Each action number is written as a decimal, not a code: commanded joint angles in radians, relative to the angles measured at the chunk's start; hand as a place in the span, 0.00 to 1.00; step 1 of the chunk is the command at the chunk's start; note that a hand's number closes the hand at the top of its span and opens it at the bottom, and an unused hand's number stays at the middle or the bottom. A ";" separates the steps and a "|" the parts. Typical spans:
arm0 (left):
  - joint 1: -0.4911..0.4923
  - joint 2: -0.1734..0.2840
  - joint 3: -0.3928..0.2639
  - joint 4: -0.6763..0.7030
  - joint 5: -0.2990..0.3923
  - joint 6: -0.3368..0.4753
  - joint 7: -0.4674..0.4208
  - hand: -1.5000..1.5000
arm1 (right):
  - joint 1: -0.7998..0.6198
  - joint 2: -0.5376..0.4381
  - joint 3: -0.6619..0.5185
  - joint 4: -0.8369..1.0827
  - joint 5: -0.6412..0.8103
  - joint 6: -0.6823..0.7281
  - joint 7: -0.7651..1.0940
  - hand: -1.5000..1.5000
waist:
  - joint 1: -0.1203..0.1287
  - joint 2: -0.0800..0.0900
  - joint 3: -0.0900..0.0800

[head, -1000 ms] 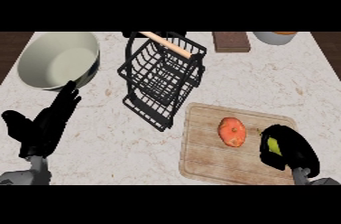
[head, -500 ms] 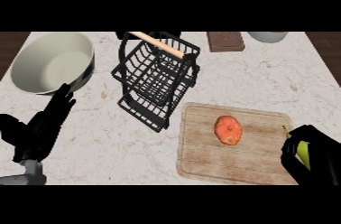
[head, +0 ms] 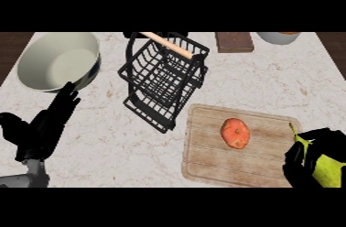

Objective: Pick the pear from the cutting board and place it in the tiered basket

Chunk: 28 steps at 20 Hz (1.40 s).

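**Now the pear is picked up, but not in the basket yet**

In the head view, the right hand (head: 312, 163) sits at about 4 o'clock, its fingers curled around the yellow-green pear (head: 330, 171), at the right edge of the cutting board (head: 209, 162). An orange fruit (head: 235, 132) lies on the board. The black basket (head: 164, 79) stands at 12 o'clock, well apart. The left hand (head: 40, 130) rests open at 8 o'clock. Carrying and dropping in are left.

pear (head: 323, 163) partly hidden by right hand (head: 305, 161), hand cut off
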 commanded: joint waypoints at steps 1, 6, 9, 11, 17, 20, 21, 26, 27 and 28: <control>-0.014 -0.021 -0.011 0.031 -0.026 0.007 -0.017 0.50 | -0.113 0.037 0.051 -0.175 0.024 0.170 0.128 1.00 | 0.013 0.004 -0.001; -0.038 -0.029 -0.020 0.015 -0.034 0.013 0.013 0.50 | -0.457 0.200 0.114 0.008 0.003 0.311 0.259 1.00 | 0.028 0.006 -0.001; 0.049 -0.045 -0.036 -0.020 -0.039 -0.005 -0.033 0.50 | -0.599 0.308 0.187 0.088 0.078 0.387 0.342 1.00 | 0.030 0.003 -0.001; -0.023 -0.055 -0.034 0.028 -0.060 0.015 -0.026 0.50 | -0.697 0.391 0.151 0.179 0.057 0.407 0.351 1.00 | 0.024 0.005 0.000; 0.016 -0.033 -0.024 -0.047 -0.027 -0.012 0.035 0.50 | -0.941 0.536 0.083 0.472 0.078 0.380 0.402 1.00 | 0.039 0.004 0.000; -0.042 -0.020 -0.001 -0.014 -0.029 -0.013 0.050 0.50 | -0.991 0.538 0.089 0.581 0.061 0.286 0.403 1.00 | 0.031 0.005 0.000; -0.032 -0.033 -0.003 0.000 -0.025 -0.018 0.016 0.50 | -1.015 0.539 0.092 0.658 0.043 0.260 0.403 1.00 | 0.036 0.007 0.000; -0.021 -0.014 0.026 -0.003 -0.006 -0.044 0.019 0.50 | -1.062 0.540 0.077 0.714 -0.016 0.251 0.447 1.00 | 0.029 0.004 0.000; 0.004 -0.052 -0.026 -0.016 -0.054 -0.014 0.003 0.50 | -1.081 0.540 0.009 0.824 -0.028 0.220 0.358 1.00 | 0.035 0.007 0.001; -0.009 -0.030 0.014 -0.002 -0.031 -0.030 -0.005 0.50 | -1.061 0.540 0.110 0.774 -0.022 0.207 0.451 1.00 | 0.030 0.005 0.000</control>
